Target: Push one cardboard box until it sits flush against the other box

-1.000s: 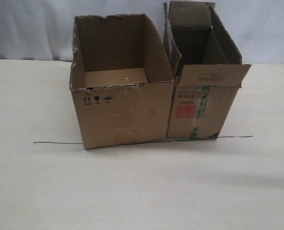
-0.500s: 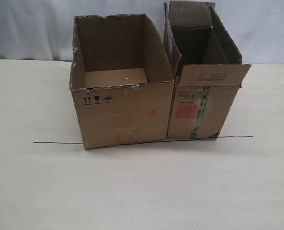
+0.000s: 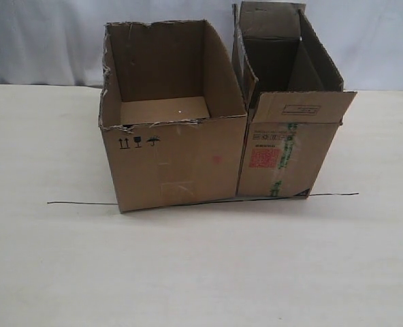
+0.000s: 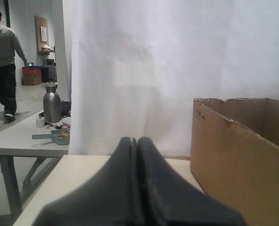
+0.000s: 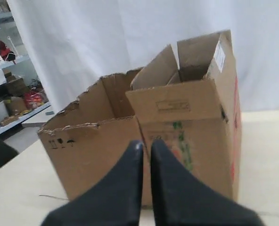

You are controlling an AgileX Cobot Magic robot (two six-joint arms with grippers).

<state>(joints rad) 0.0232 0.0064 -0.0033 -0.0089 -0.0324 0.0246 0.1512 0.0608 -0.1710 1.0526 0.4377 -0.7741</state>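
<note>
1. Exterior view is showing us the cardboard box standing just beside the other box. Their walls are seemingly touching, so we are judging the push nearly done.
2. We are seeing brown corrugated board. One box is narrow, flapped and red-labelled; its neighbour is wider and ragged-rimmed.
3. We are holding the left gripper and right gripper pinched closed and empty, apart from the other box, likely as blunt pushers.
4. Both boxes are resting on a pale matte table.
</note>
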